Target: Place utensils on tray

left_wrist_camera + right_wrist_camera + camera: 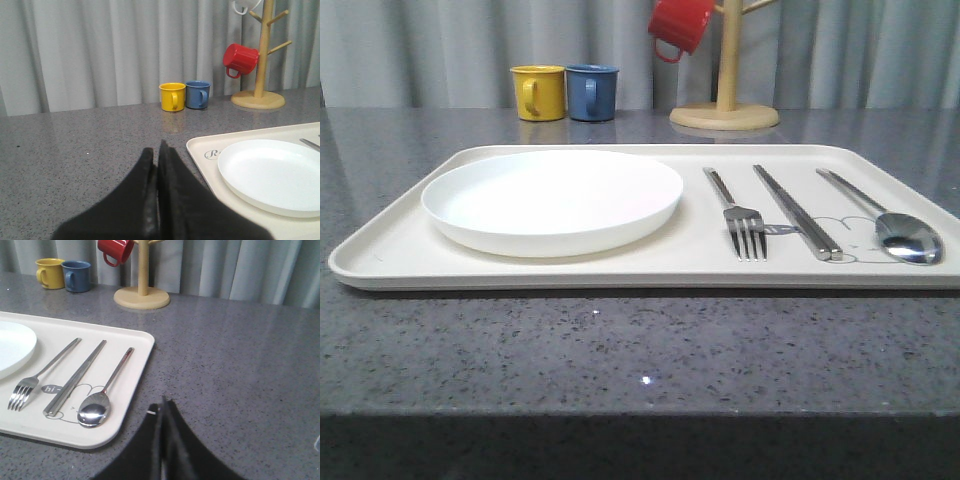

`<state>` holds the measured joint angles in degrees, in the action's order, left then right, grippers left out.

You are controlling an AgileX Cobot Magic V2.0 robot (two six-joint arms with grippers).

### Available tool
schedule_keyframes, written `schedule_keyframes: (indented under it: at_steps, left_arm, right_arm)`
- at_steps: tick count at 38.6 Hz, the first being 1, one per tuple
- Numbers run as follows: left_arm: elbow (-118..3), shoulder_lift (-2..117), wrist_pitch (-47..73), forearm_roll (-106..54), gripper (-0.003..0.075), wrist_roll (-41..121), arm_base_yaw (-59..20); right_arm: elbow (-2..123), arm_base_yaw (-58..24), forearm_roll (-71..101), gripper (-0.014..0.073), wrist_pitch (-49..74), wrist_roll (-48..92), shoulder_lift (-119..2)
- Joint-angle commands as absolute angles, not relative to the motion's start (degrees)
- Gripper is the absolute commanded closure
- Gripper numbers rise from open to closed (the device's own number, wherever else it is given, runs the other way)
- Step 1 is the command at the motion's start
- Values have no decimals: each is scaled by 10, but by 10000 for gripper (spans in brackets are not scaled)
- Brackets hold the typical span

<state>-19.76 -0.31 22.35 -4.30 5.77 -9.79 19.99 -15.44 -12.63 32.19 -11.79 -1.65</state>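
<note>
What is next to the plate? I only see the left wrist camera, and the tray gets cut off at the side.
Observer: A fork lies on the tray beside the plate, not touching it.
Operator: Is there a spoon too?
Observer: Yes, the spoon lies nearest the tray's right edge, with the chopsticks between it and the fork.
Operator: Where is the other gripper?
Observer: The right gripper is shut and off the tray, past its right edge.
</note>
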Motion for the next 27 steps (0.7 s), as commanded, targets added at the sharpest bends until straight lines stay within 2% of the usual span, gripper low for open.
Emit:
schedule_keyframes:
  at_steps: [1,9,16,20,25,27]
  left_arm:
    - [-212,-11,178,-49,738,52,-97]
    - [-195,-17,165,-46,738,52,-93]
    - [-119,-17,157,-25,738,52,-35]
    - [-65,-17,117,-25,738,52,-15]
    - [6,-17,14,-25,738,52,-15]
    - [2,-17,41,-25,738,52,-15]
  right_arm:
    - [213,-153,-138,664,276,-113,-24]
    - [213,-153,-138,664,276,-113,-24]
    - [213,-153,-138,664,276,-113,-24]
    - [213,-153,-138,664,276,-113,-24]
    - [213,-153,-138,664,276,-113,-24]
    - [213,-153,-138,664,276,-113,-24]
